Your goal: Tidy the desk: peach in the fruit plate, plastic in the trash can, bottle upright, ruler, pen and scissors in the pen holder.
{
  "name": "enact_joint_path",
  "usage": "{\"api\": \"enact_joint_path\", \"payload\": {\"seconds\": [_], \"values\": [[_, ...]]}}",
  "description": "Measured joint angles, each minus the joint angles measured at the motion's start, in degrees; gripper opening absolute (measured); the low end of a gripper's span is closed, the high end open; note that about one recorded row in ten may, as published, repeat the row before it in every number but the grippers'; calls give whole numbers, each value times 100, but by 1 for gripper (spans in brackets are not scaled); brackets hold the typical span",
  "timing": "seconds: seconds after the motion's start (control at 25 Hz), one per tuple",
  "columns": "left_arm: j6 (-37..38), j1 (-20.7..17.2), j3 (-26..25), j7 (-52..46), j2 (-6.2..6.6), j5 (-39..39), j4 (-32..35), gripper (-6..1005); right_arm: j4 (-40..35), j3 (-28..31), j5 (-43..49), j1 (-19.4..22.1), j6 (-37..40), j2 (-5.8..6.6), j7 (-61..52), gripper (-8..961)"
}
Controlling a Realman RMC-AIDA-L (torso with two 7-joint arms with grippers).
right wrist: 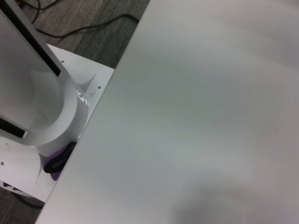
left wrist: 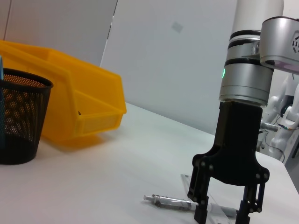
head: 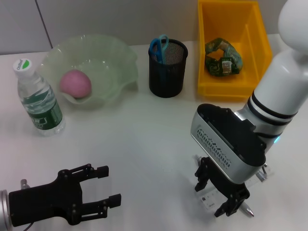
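The right pincer [head: 224, 195], fingers apart, is straddling the ruler lying across the pen and should be closing squarely across its width.

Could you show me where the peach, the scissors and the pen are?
peach [head: 75, 83]: head view, middle of its pink skin, inside the green fruit plate.
scissors [head: 158, 47]: head view, blue handles sticking out of the black pen holder.
pen [left wrist: 169, 201]: left wrist view, its silver barrel, lying on the desk.
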State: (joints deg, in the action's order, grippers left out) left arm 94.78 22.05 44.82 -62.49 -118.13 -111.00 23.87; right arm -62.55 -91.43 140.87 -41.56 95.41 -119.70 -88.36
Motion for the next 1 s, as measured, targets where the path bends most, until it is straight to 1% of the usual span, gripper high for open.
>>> {"api": "enact_joint_path", "payload": {"seconds": [0.32,0.52,1.0], "values": [[11,1,-9,0,1,0,5,803,17,-216,-8,0,-141,-2,-103,655],[14,1,-29,-1,1,0,4,803,17,-227,-25,0,-158,-5,-134,632],[14,2,-57,-64,1,0,43,803,-3,-165,-60,7,-242,-8,-215,418]]}}
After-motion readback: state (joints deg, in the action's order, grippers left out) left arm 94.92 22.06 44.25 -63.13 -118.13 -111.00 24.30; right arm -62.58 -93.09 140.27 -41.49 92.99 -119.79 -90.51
